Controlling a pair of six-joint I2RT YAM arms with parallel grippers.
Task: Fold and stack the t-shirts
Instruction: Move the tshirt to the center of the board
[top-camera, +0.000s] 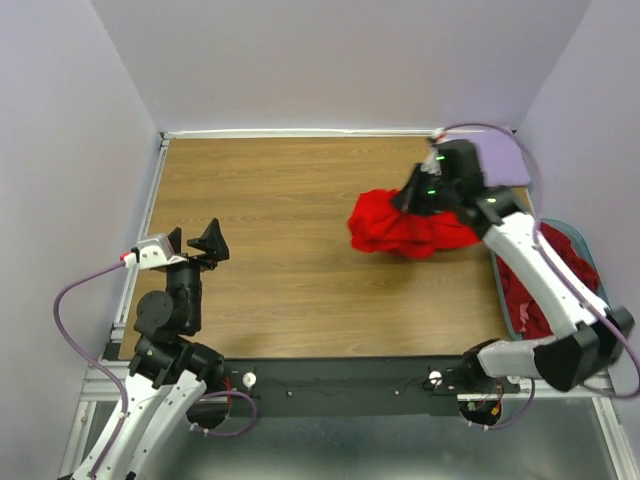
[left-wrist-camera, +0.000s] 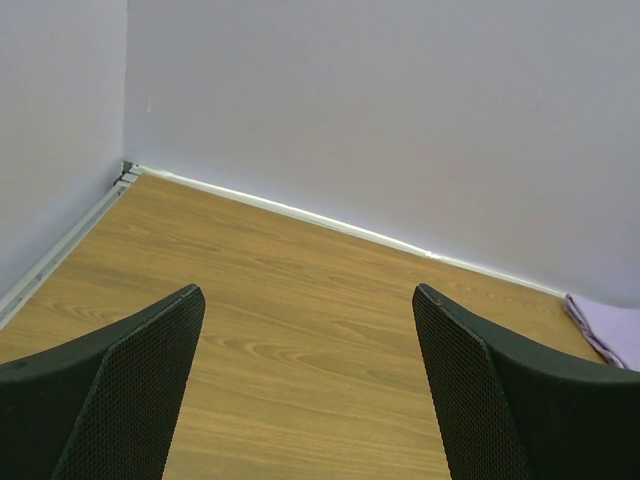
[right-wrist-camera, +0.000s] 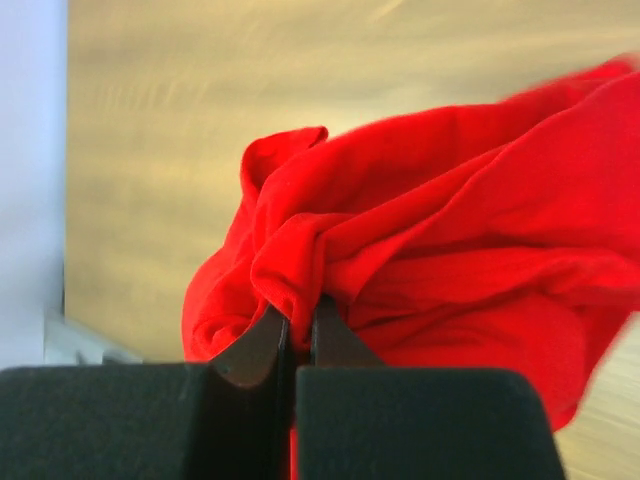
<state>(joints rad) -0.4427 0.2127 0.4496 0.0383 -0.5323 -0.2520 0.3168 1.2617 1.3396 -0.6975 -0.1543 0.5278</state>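
A bright red t-shirt (top-camera: 405, 226) hangs bunched over the right part of the wooden table. My right gripper (top-camera: 412, 196) is shut on a fold of it; in the right wrist view the cloth (right-wrist-camera: 440, 240) is pinched between the fingers, gripper (right-wrist-camera: 297, 318). A pale lavender t-shirt (top-camera: 505, 160) lies flat at the far right corner; its edge shows in the left wrist view (left-wrist-camera: 610, 330). Darker red shirts (top-camera: 545, 280) fill the basket at the right. My left gripper (top-camera: 195, 243) is open and empty above the table's left side, shown also in the left wrist view (left-wrist-camera: 305, 330).
A teal-blue basket (top-camera: 590, 250) stands at the table's right edge, partly hidden by my right arm. Lavender walls close the table at the back and sides. A white rail (top-camera: 145, 215) runs along the left edge.
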